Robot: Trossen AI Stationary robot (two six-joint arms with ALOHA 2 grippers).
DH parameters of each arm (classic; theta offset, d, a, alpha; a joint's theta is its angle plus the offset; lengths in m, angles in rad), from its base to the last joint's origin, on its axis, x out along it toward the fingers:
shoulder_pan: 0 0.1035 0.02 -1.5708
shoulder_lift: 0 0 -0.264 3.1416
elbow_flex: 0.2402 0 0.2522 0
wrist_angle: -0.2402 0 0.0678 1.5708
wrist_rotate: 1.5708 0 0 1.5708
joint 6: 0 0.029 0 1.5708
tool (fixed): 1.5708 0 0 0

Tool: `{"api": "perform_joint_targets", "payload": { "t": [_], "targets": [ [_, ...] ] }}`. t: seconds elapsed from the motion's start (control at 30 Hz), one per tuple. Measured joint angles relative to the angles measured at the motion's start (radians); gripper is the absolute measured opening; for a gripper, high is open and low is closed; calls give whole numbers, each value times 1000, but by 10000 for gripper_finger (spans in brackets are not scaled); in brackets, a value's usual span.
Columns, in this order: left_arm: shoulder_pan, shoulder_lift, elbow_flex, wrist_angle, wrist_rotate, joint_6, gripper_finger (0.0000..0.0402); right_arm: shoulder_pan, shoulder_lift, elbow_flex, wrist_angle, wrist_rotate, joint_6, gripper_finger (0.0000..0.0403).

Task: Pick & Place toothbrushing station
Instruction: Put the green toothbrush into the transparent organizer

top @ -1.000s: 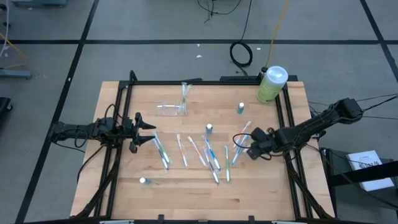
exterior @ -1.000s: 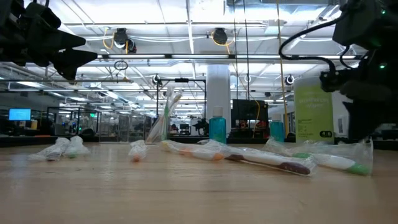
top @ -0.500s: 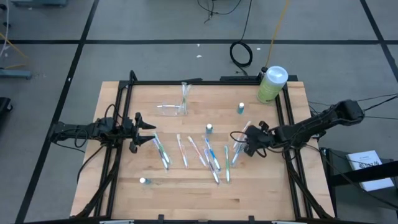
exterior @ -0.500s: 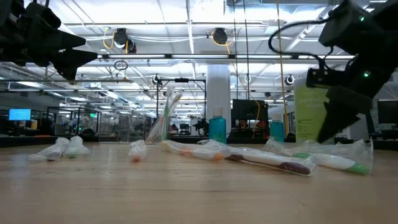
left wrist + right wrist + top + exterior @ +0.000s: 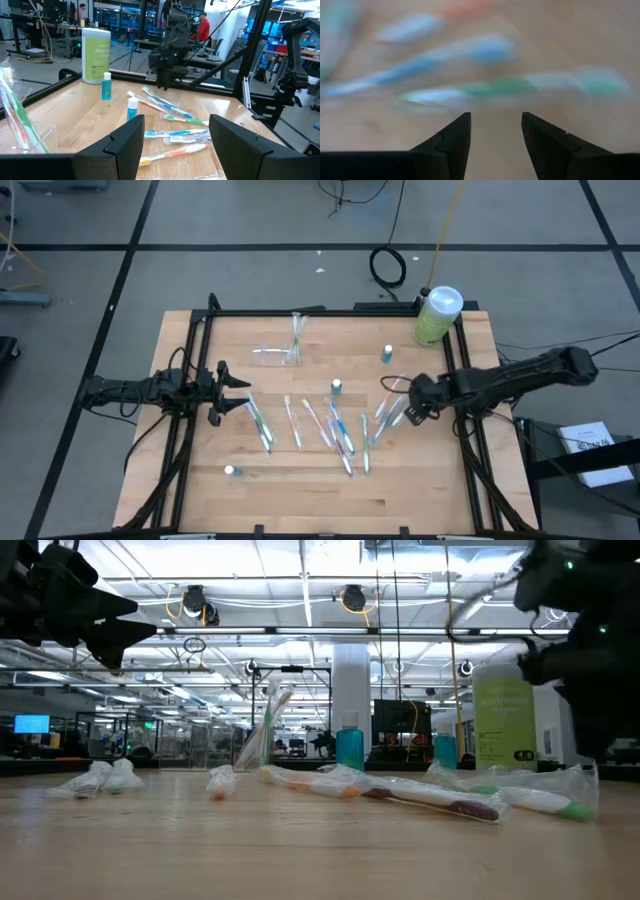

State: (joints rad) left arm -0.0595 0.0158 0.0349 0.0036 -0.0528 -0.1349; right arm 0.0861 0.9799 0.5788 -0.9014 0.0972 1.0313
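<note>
The toothbrushing station (image 5: 279, 352) is a clear plastic holder at the far middle of the table, with toothbrushes standing in it. It also shows in the low view (image 5: 260, 740) and the left wrist view (image 5: 22, 132). Several wrapped toothbrushes (image 5: 330, 428) lie across the table's middle. My left gripper (image 5: 240, 394) hovers open and empty at the table's left (image 5: 175, 125). My right gripper (image 5: 408, 408) is open and points down, close above the toothbrushes at the right (image 5: 385, 412); the blurred right wrist view (image 5: 492, 125) shows a green-handled brush (image 5: 520, 85) just past its fingertips.
A large green bottle with a white cap (image 5: 436, 315) stands at the far right corner. Small blue bottles stand at the far right (image 5: 386, 354), the middle (image 5: 337, 387) and the near left (image 5: 231, 471). A black frame (image 5: 330, 311) runs around the table.
My right gripper has moved a little toward the table's far edge and its right edge, above the rightmost toothbrushes, while its arm has stretched out flatter. The left arm and the things on the table have kept still.
</note>
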Motion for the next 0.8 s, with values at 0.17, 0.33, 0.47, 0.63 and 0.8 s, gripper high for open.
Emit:
{"api": "perform_joint_targets", "payload": {
  "t": [0.17, 0.33, 0.47, 0.63, 0.8],
  "targets": [
    [0, 0, 0, 0, 0, 0, 230, -52, -11, -38, -36, 25, 80, 167],
    [0, 0, 0, 0, 0, 0, 230, -126, 3, -121, 132, 28, 51, 179],
    [0, 0, 0, 0, 0, 0, 230, -195, 1, -204, 233, 18, 1, 180],
    [0, 0, 0, 0, 0, 0, 230, -254, -10, -233, 329, 82, -85, 173],
    [0, 0, 0, 0, 0, 0, 230, -279, -38, -239, 462, 169, -207, 169]
  ]
}}
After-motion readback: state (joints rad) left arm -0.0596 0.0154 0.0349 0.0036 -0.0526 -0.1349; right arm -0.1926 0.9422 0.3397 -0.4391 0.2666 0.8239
